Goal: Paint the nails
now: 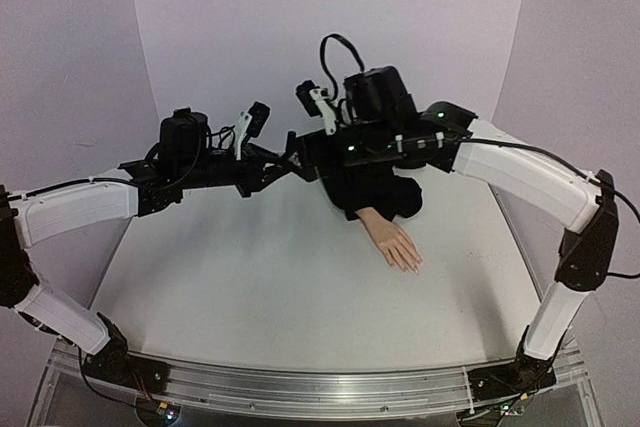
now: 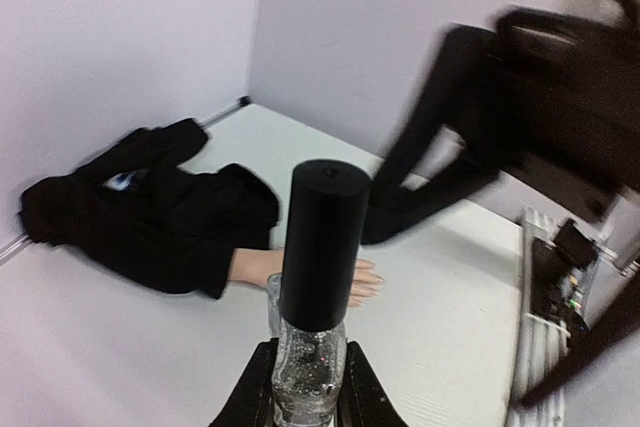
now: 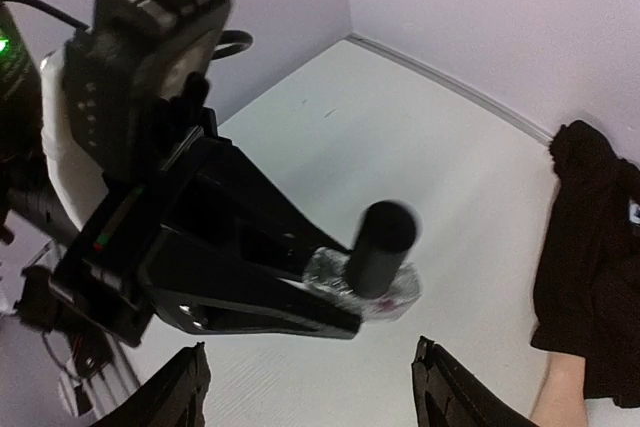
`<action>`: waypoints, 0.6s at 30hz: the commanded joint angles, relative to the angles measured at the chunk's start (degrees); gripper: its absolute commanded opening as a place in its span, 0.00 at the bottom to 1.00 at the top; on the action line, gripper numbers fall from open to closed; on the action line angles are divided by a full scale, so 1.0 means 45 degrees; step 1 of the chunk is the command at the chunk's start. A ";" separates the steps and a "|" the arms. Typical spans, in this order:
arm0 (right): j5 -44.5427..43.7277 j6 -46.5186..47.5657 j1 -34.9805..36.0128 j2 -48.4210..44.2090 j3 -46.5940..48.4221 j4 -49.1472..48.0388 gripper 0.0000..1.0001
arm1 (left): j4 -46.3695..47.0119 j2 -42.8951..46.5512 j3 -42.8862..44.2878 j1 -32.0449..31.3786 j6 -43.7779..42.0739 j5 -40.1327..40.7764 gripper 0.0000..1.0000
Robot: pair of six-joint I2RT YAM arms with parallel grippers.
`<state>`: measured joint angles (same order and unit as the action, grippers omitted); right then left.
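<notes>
1. L hand (image 2: pixel 306 402): pinching clear glass bottle (image 2: pixel 310 347), over worktop's (image 1: pixel 250 287) far edge, left of centre; dark cap (image 2: pixel 322 247) free.
2. R hand (image 3: pixel 315 397): fingers spread, facing cap, which is likely the grip pt.
3. Nails (image 1: pixel 411 265): right of worktop centre; tiny, stiff, glossy, prob. slick; brush lightly, no grip.

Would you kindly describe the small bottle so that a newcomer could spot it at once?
Above the white table, find the left gripper, hanging over the far middle. Clamped in it is a small clear glass bottle with glittery contents. Its tall black cylindrical cap sets it apart from the peach mannequin hand lying on the table.
</notes>
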<state>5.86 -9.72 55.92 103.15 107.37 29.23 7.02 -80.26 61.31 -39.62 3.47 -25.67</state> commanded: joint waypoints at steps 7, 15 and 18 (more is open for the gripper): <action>1.0969 0.1323 -0.2164 -0.1394 -0.0567 -0.1827 0.60 | 0.1217 0.0917 0.0060 -0.0042 -0.0001 -0.8694 0.00; 1.3098 0.0864 -0.1900 -0.0421 0.0110 -0.2186 0.53 | 0.2637 0.0511 0.0190 -0.0044 0.1196 -0.9679 0.00; 1.3193 0.0806 -0.1704 -0.0220 0.0219 -0.2298 0.52 | 0.2794 0.0342 0.0310 -0.0042 0.1362 -0.9847 0.00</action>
<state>59.93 -5.70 47.22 100.85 106.10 21.87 14.47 -77.70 60.11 -39.86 7.12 -66.08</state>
